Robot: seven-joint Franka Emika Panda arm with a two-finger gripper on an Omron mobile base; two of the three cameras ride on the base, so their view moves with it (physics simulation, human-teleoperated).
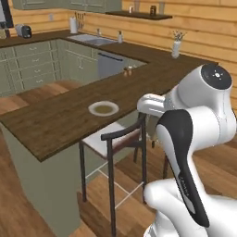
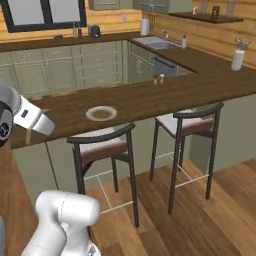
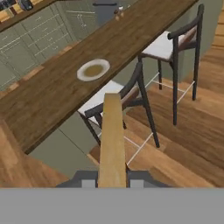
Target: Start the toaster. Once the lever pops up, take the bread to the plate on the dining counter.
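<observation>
bread (image 3: 112,140) edge-on, clamped between fingers (image 3: 89,183)

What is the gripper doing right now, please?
Gripper: closed on the bread, held edge-on short of the dining counter.

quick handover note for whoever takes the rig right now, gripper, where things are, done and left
Gripper: shut on the bread, held edge-on and pointing toward the dining counter.
Plate: on the dining counter, above the nearer chair, nothing on it yet.
Toaster: far back on the wall counter.
Done: bread out of the toaster and carried across.
Left: reach over the chair, lay the bread on the plate, release.
</observation>
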